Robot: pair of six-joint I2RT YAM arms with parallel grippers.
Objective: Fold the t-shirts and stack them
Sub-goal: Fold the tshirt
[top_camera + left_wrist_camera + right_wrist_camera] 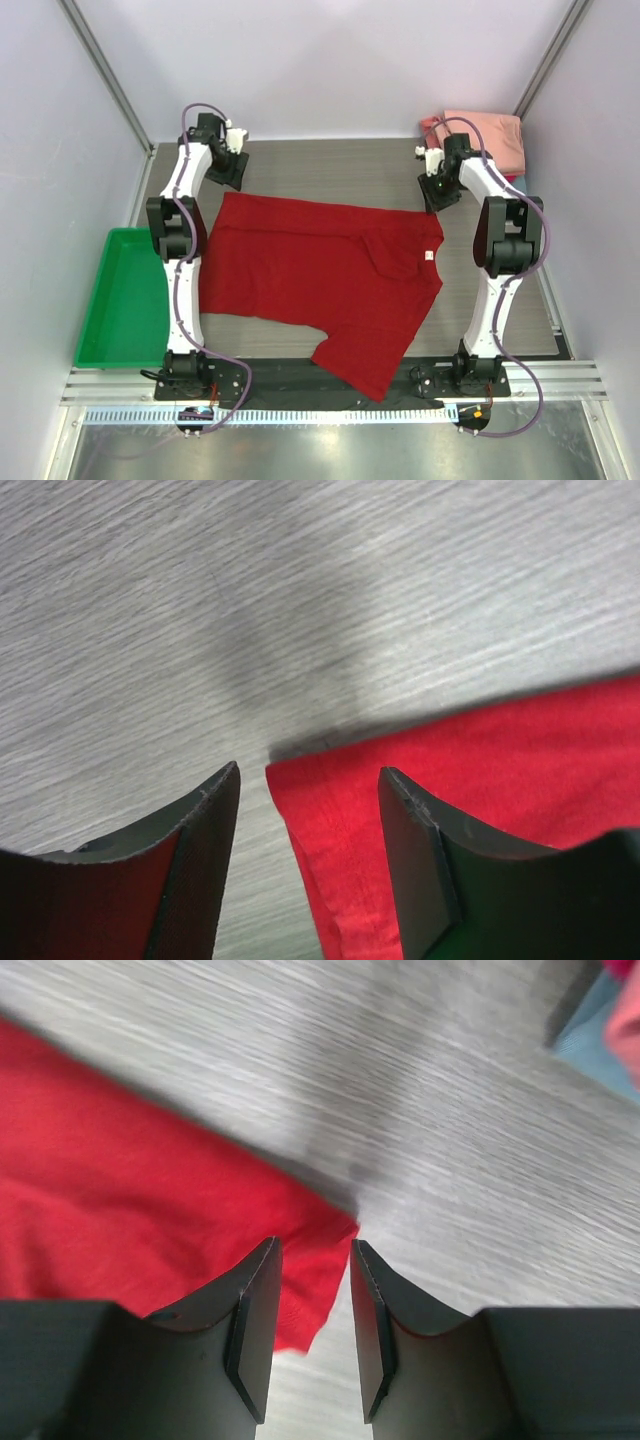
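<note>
At the near edge of the table (pixel 330 165), between the two arm bases, one sleeve (pixel 362 362) of the deep red t-shirt (pixel 300 265) reaches down onto the dark mounting strip. The rest of the shirt lies spread flat across the middle of the table, with its small white neck label (pixel 430 257) toward the right side. To the left of it, beside the left arm, the green tray (pixel 100 330) sits apart from the cloth.

Farther back, each arm bends down over a far corner of the shirt. The left gripper (pixel 310 775) has its fingers wide apart, and the shirt's far left corner lies flat on the table in the gap between them, unclamped. The right gripper (pixel 314 1247) is also unclosed, with a narrower gap. The far right corner of the shirt points into that gap, and the fingers do not pinch it.

In the far right corner of the table, well apart from the red shirt, rests a salmon-pink folded t-shirt (pixel 485 135) with a teal one (pixel 595 1040) beneath it.
</note>
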